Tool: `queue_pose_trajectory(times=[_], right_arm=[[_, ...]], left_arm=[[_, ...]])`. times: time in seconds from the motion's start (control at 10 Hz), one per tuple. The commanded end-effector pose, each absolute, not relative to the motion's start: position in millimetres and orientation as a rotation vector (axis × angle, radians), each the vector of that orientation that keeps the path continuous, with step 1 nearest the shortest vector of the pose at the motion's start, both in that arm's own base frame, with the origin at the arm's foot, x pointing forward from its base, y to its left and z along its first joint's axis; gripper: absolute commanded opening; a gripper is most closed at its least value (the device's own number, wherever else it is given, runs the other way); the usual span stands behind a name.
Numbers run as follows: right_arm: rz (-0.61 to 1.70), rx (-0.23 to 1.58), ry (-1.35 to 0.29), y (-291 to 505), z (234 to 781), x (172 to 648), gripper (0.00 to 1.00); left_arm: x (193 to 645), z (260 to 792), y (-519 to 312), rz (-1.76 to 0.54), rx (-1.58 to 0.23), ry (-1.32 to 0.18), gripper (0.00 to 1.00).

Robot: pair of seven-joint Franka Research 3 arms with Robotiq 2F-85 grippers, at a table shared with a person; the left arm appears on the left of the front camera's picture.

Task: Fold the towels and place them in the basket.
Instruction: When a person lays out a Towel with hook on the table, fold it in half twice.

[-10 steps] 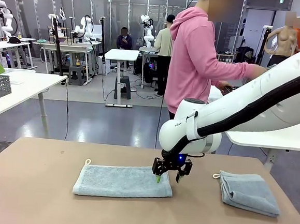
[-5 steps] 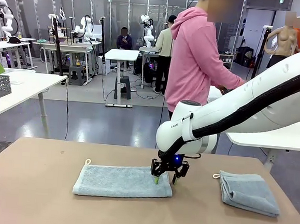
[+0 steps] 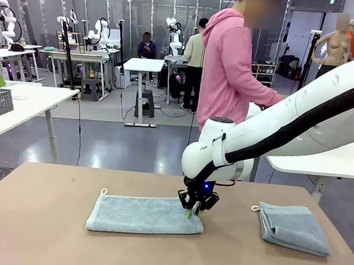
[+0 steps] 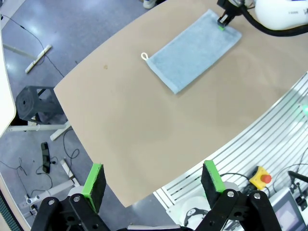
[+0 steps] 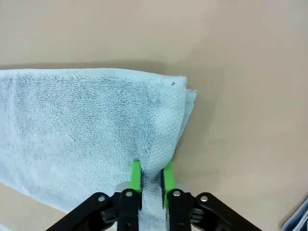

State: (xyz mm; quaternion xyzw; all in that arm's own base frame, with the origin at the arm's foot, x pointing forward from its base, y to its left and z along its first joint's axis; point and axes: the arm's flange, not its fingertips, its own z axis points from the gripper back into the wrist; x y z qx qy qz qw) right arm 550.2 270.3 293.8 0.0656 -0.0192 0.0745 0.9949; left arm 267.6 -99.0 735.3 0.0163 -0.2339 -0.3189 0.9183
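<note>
A: Right, status on the right gripper (image 5: 148, 177)?

B: Clenched on the half-folded towel (image 3: 146, 215). A pinch of terry is seen bunched between the green pads (image 5: 136, 174) in the right wrist view, at the towel's short end, opposite the white loop (image 3: 103, 191). That towel is laid flat mid-table (image 3: 46, 233), long side across the robot's front.

A: Handling?

B: Soft, limp and light, judged from the weave. No stiffness is to be expected, so whatever is lifted will drape and the rest will drag on the tabletop. Slip risk is judged low on terry against rubber pads. The hold is best taken at a short edge near a corner, with both layers caught, so the fold carries over square.

A: Both layers caught now?

B: Probably, but the lower layer is hidden under the pads, so it can't be confirmed.

A: Left side?

B: The left gripper (image 4: 153, 182) is held high above the table edge, jaws spread wide, nothing between them. The towel is seen well ahead of it, far from contact.

A: Anything else?

B: A second towel (image 3: 293, 229) is lying folded at the table's right end, well apart from both grippers.
</note>
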Motion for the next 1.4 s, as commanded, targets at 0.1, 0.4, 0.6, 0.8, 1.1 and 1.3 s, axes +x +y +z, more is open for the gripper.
queue_pose_trajectory(times=[0.1, 0.4, 0.6, 0.8, 1.1, 1.3], right_arm=[[0.112, 0.071, -0.025, 278, 289, 548, 0.0], [0.122, 0.037, -0.051, 281, 307, 538, 0.0], [0.149, 0.007, -0.054, 265, 321, 532, 0.0], [0.157, -0.059, -0.071, 244, 342, 524, 0.0], [0.163, -0.153, -0.11, 238, 386, 505, 0.0], [0.168, -0.205, -0.104, 253, 408, 499, 0.0]], left_arm=[[267, 734, -98, -0.664, 0.033, -0.49, 1.0], [267, 734, -98, -0.664, 0.033, -0.49, 1.0], [267, 734, -98, -0.664, 0.033, -0.49, 1.0], [267, 734, -98, -0.664, 0.033, -0.49, 1.0], [267, 734, -98, -0.664, 0.033, -0.49, 1.0], [267, 734, -98, -0.664, 0.033, -0.49, 1.0]])
